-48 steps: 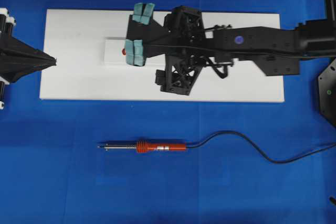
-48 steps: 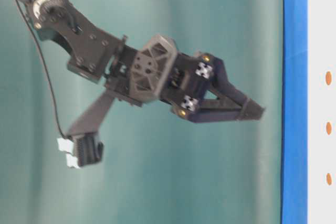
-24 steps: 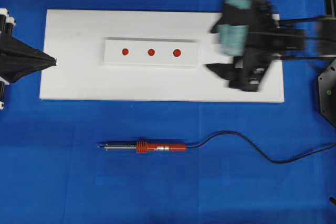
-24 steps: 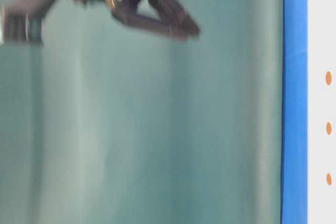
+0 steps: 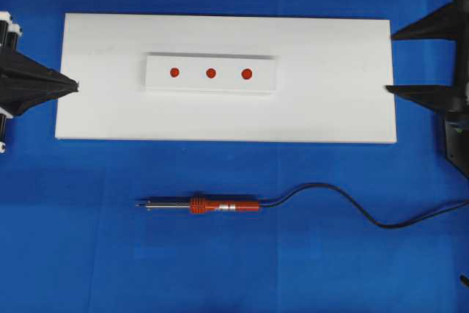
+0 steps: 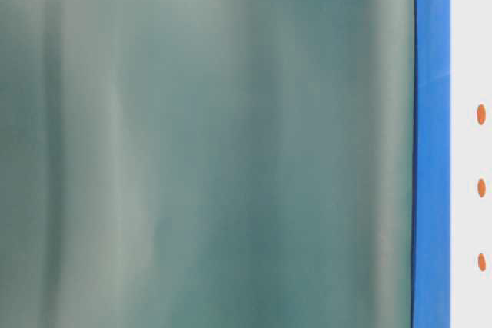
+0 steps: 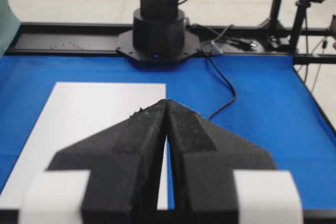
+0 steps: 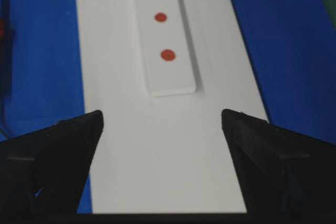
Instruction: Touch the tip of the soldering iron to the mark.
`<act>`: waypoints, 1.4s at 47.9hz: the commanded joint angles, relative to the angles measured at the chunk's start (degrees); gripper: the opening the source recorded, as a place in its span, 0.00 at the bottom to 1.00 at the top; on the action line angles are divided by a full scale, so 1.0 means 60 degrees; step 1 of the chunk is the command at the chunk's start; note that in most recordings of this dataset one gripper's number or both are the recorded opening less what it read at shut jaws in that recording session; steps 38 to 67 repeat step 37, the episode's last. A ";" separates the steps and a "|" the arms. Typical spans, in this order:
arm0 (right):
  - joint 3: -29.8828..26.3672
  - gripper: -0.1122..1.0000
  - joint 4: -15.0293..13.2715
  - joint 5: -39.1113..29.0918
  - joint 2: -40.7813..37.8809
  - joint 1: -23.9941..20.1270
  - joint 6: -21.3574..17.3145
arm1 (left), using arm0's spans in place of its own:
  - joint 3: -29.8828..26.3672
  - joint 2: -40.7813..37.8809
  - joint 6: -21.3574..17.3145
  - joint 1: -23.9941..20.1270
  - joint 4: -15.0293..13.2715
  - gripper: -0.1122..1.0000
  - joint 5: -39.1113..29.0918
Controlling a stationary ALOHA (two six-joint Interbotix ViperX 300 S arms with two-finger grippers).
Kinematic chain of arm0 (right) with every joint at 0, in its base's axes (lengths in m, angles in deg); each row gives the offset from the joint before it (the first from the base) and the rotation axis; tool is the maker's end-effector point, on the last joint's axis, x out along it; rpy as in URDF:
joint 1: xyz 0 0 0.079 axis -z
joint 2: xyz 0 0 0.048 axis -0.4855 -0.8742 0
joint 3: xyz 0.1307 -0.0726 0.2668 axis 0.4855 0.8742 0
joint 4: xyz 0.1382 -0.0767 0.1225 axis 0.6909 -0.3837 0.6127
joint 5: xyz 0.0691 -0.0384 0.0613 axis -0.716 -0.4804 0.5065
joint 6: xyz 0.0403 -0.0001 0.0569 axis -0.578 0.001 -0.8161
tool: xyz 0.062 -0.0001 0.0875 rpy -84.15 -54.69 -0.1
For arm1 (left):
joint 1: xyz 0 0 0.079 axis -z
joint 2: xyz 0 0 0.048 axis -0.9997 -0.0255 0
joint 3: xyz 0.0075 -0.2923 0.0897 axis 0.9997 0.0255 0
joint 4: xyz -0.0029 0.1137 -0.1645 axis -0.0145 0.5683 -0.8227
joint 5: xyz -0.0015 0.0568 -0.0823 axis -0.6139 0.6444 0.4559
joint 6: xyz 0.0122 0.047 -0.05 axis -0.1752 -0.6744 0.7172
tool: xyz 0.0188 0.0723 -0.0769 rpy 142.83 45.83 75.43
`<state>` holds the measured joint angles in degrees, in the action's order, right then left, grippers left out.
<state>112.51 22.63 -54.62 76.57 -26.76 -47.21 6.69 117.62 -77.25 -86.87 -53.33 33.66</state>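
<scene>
While untouched — soldering iron (image 5: pixel 212 205) flat

A blue table (image 5: pixel 88 254) carries a white board (image 5: pixel 330 100) and the soldering iron (image 5: pixel 212 205), apart.

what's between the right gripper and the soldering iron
Nothing visible. The right gripper sits open at the white board's right end; the soldering iron lies on bare blue surface below it.
</scene>
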 commanded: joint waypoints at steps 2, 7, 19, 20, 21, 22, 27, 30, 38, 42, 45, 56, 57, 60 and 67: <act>0.0439 0.84 -0.0015 0.0278 0.0601 0.0015 -0.0015 | -0.0103 -0.0029 0.0015 0.0029 0.0015 0.10 0.0073; 0.0894 0.84 0.0029 0.0410 0.0894 0.0015 -0.0015 | -0.0088 -0.0059 0.0015 0.0029 0.0015 0.10 0.0073; 0.1641 0.84 0.0029 0.1128 0.0908 0.0015 -0.0015 | -0.0088 -0.0029 0.0015 0.0029 0.0015 0.10 0.0044; 0.1685 0.84 0.0029 0.1201 0.0908 0.0015 -0.0015 | -0.0073 -0.0044 0.0015 0.0015 0.0015 0.10 0.0044; 0.1729 0.84 0.0029 0.1260 0.0908 0.0015 -0.0015 | -0.0073 -0.0044 0.0015 0.0015 0.0015 0.10 0.0044; 0.1787 0.84 0.0029 0.1318 0.0923 0.0015 -0.0015 | -0.0073 -0.0044 0.0015 0.0015 0.0015 0.10 0.0044; 0.2139 0.84 0.0044 0.1655 0.0938 0.0015 -0.0044 | -0.0059 -0.0029 0.0015 0.0015 0.0015 0.10 0.0029; 0.2285 0.84 0.0044 0.1802 0.0938 0.0015 -0.0059 | -0.0059 -0.0044 0.0015 0.0029 0.0015 0.10 0.0044; 0.2358 0.84 0.0103 0.1919 0.0952 0.0015 -0.0059 | -0.0044 -0.0044 0.0015 0.0029 0.0015 0.10 0.0044; 0.2358 0.84 0.0103 0.1919 0.0952 0.0015 -0.0059 | -0.0044 -0.0044 0.0015 0.0029 0.0015 0.10 0.0044; 0.2358 0.84 0.0103 0.1919 0.0952 0.0015 -0.0059 | -0.0044 -0.0044 0.0015 0.0029 0.0015 0.10 0.0044; 0.2358 0.84 0.0103 0.1919 0.0952 0.0015 -0.0059 | -0.0044 -0.0044 0.0015 0.0029 0.0015 0.10 0.0044; 0.2358 0.84 0.0103 0.1919 0.0952 0.0015 -0.0059 | -0.0044 -0.0044 0.0015 0.0029 0.0015 0.10 0.0044; 0.2358 0.84 0.0103 0.1919 0.0952 0.0015 -0.0059 | -0.0044 -0.0044 0.0015 0.0029 0.0015 0.10 0.0044; 0.2358 0.84 0.0103 0.1919 0.0952 0.0015 -0.0059 | -0.0044 -0.0044 0.0015 0.0029 0.0015 0.10 0.0044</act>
